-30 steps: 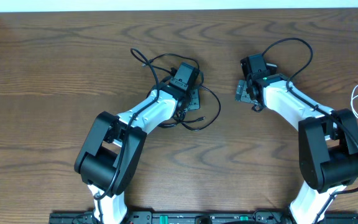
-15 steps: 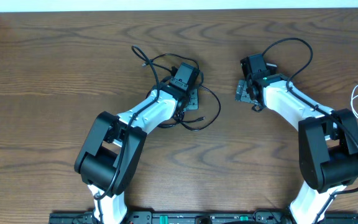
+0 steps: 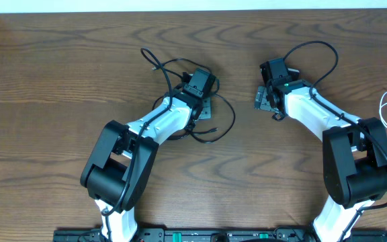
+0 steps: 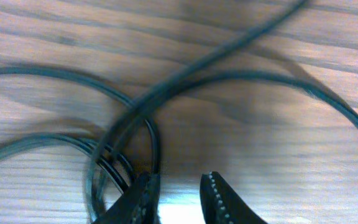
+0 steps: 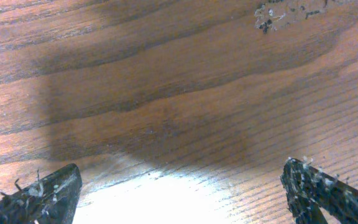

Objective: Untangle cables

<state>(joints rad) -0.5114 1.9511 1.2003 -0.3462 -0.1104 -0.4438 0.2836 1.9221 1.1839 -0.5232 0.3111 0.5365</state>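
At the tips of my L gripper (image 4: 179, 196): fingers (image 4: 143, 194) stand narrowly parted, bare wood showing in the gap, nothing pinched. The L finger sits just beside a bundle of strands of the black cable (image 4: 253, 76); contact w/ them can't be confirmed, as the view is blurred. Just beyond the tips the black cable crosses itself: one strand runs diagonally over a wide loop, and more strands curve in from the side.

Overhead: the black cable lies as a loose heap around and under my L wrist, w/ several loops overlapping and one end sticking out at the heap's far-left side. My R gripper (image 5: 182, 199) is well to the right of the black cable, spread wide over bare table (image 3: 59, 67), holding nothing. The white cable (image 3: 382, 106) lies much further right of the black cable, near the table edge, coiled in small loops and not touching it.

Assessment: the two cords lie apart, so that part reads as done. Remaining, in my judgement: the black cable's own crossings need opening out, so approx. halfway at best. The white coil may need laying out too.
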